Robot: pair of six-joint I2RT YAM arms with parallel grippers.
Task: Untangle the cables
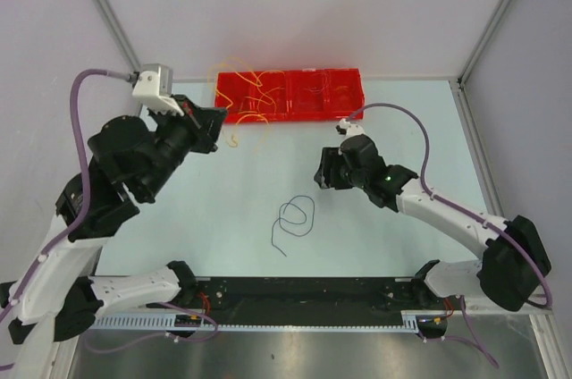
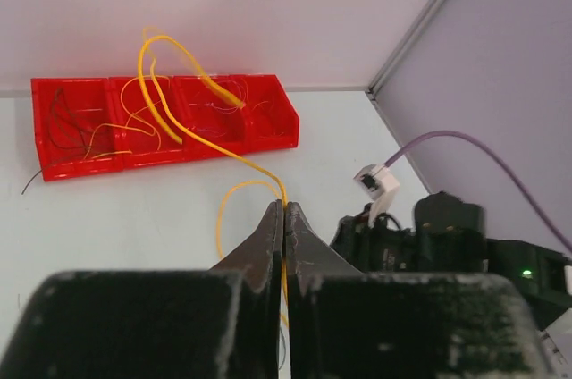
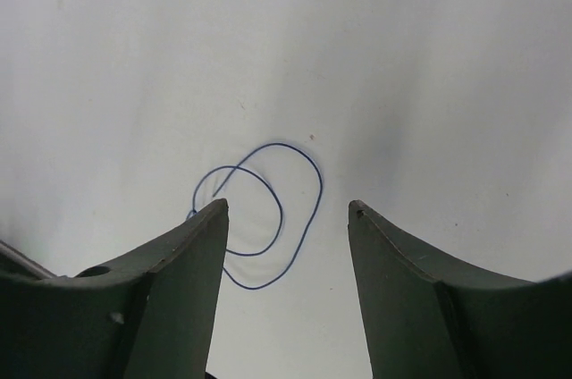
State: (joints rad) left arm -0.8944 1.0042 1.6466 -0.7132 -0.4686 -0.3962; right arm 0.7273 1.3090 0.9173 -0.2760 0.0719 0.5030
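Observation:
A red tray [image 1: 308, 97] with several compartments stands at the back of the table and holds a tangle of thin yellow, orange and dark cables [image 2: 134, 120]. My left gripper [image 2: 285, 210] is shut on a yellow cable [image 2: 183, 133], which arcs in the air clear of the tray and runs down between the fingers. From above, that left gripper [image 1: 219, 133] sits just in front of the tray's left end. A dark navy cable [image 1: 296, 216] lies apart in loose loops on the table. My right gripper [image 3: 288, 209] hovers open over this navy cable [image 3: 319, 187], holding nothing.
The white table [image 1: 375, 236] is bounded by walls with metal corner posts [image 1: 490, 26] at the back. Thick purple arm cables [image 1: 420, 133] arch above both arms. The right arm's wrist [image 2: 447, 236] shows close to the left gripper's right side.

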